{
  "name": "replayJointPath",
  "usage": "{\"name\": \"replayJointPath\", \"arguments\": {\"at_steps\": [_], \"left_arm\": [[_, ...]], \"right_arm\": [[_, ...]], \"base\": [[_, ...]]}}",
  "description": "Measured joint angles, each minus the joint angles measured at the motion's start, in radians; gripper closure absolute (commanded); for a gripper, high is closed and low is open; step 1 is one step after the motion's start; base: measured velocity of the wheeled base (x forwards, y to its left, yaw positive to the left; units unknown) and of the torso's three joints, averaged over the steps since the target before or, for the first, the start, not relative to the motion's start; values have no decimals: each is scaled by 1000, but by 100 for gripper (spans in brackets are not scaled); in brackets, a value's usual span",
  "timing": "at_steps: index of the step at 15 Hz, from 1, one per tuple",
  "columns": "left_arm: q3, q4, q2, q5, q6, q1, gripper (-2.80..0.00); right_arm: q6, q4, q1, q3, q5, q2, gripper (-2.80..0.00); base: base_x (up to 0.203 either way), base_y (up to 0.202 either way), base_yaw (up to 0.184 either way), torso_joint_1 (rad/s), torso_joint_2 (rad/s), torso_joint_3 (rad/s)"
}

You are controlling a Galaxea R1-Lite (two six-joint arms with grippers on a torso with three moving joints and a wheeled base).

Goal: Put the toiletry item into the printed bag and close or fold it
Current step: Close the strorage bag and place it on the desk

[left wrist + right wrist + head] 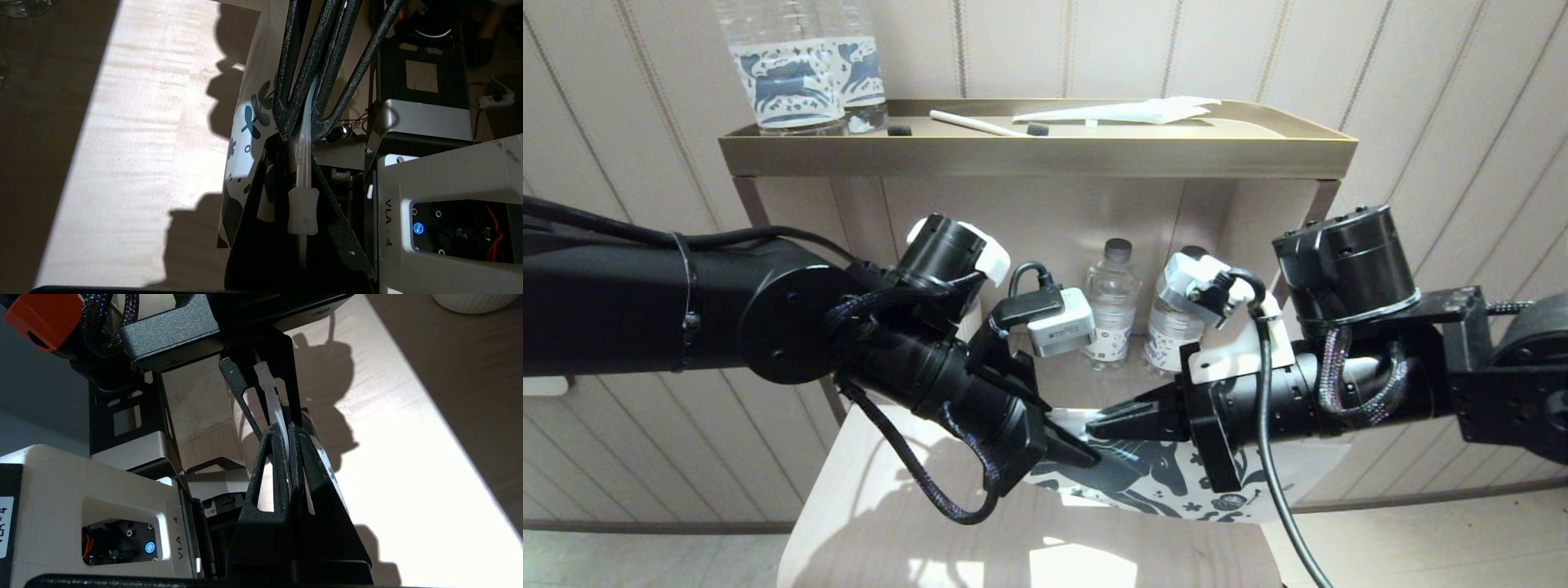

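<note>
Both sets of jaws are clamped on the top edge of the printed bag (pixel 1160 482), my left gripper (pixel 1086 454) pinching it from one side and my right gripper (pixel 1098 426) from the other, their tips almost meeting above the pale wooden surface (pixel 866 523). Between them the bag hangs lifted off the surface, its horse and flower print facing up and outward. In the left wrist view a white zip slider (pixel 303 211) sits on the bag's clear sealing strip, which runs between my closed left jaws. In the right wrist view the same strip passes between my right jaws, also pressed together. Whether anything lies inside the bag I cannot tell.

Behind the bag, two small clear bottles (pixel 1112 304) stand in the open niche of a cabinet. On its top, a brass-rimmed tray (pixel 1037 151) holds two larger bottles with blue horse labels (pixel 788 77), a thin white stick (pixel 970 123) and a flat white packet (pixel 1135 111).
</note>
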Motion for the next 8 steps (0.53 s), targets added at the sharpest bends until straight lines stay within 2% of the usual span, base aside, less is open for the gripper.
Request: {"name": "replayJointPath", "arguments": {"at_steps": [4, 5, 8], "left_arm": [[-1, -1, 4, -1, -4, 0, 0], [-4, -1, 5, 0, -6, 0, -280], [-8, -5, 7, 0, -14, 1, -280]], "right_arm": [[0, -1, 0, -2, -1, 2, 0], [0, -1, 0, -3, -1, 2, 0], [2, 4, 0, -5, -4, 1, 0]], "base": [[0, 0, 0, 0, 0, 0], [0, 0, 0, 0, 0, 0], [0, 0, 0, 0, 0, 0]]}}
